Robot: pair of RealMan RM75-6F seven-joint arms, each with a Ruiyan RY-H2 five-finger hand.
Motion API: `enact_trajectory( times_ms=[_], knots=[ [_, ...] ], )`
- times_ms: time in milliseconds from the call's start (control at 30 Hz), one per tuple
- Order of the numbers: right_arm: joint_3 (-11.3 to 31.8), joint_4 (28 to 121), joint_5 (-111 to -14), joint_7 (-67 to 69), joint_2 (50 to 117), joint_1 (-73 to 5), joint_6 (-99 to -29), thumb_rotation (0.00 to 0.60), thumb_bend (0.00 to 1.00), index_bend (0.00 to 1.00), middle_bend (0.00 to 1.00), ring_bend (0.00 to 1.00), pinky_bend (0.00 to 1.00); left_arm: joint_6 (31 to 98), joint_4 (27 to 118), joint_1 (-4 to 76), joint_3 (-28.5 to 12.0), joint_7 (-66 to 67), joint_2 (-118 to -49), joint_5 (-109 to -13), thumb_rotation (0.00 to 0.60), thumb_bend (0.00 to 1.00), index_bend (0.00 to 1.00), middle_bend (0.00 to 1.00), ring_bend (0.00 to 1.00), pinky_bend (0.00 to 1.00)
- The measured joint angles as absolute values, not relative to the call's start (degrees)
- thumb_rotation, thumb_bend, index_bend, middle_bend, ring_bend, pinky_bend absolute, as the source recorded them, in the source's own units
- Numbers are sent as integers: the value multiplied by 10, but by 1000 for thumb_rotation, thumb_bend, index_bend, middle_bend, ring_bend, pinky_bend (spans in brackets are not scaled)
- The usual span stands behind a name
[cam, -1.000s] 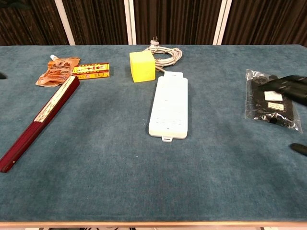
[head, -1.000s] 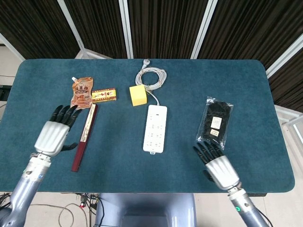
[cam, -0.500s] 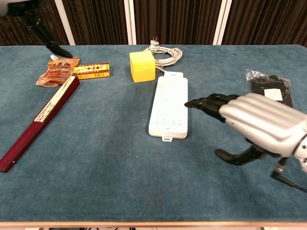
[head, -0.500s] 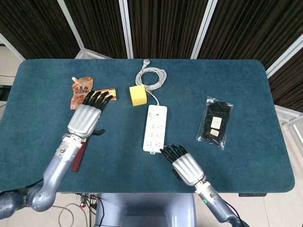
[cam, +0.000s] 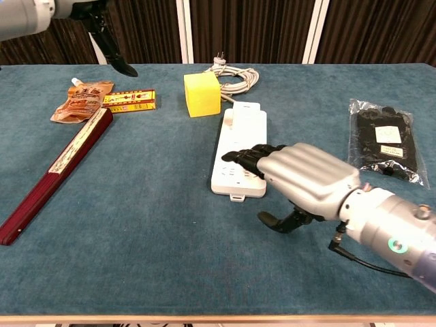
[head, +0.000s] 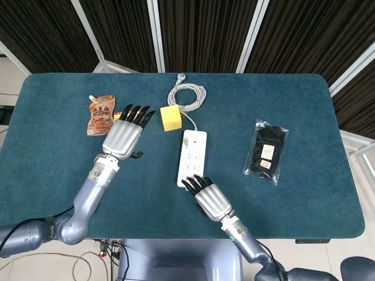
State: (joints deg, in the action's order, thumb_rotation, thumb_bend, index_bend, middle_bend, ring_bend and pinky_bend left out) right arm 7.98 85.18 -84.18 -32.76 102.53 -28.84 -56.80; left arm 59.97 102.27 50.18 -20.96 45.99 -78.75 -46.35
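Your right robot hand [cam: 300, 178] is hovering palm down, fingers apart and holding nothing, fingertips over the near end of the one white plastic power strip [cam: 240, 144] lying mid-bench. Your left robot hand [head: 125, 134] is stretching flat and empty above the small printed box [cam: 129, 101]. One yellow cube [cam: 201, 94] is sitting just behind the strip.

White power strip [head: 192, 157], yellow cube [head: 170, 117], teal table [head: 304, 99], dark red fan [cam: 56, 174]
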Motion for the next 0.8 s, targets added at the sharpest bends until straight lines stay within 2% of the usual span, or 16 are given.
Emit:
enact_trajectory(
  times_ms=[333, 600, 800],
  knots=[
    [83, 788, -827, -316, 1063, -311, -560, 600, 492, 89, 142, 115, 212, 590, 980, 549, -197, 468, -821, -428, 600, 93, 0, 0, 0, 0],
    [71, 741, -833, -287, 1081, -324, -567, 600, 492, 224, 206, 159, 213, 597, 960, 570, -182, 464, -837, -422, 600, 93, 0, 0, 0, 0],
    [65, 727, -841, -274, 1088, -331, -576, 600, 491, 209, 209, 163, 213, 600, 953, 582, -175, 460, -847, -418, 600, 93, 0, 0, 0, 0]
  ],
)
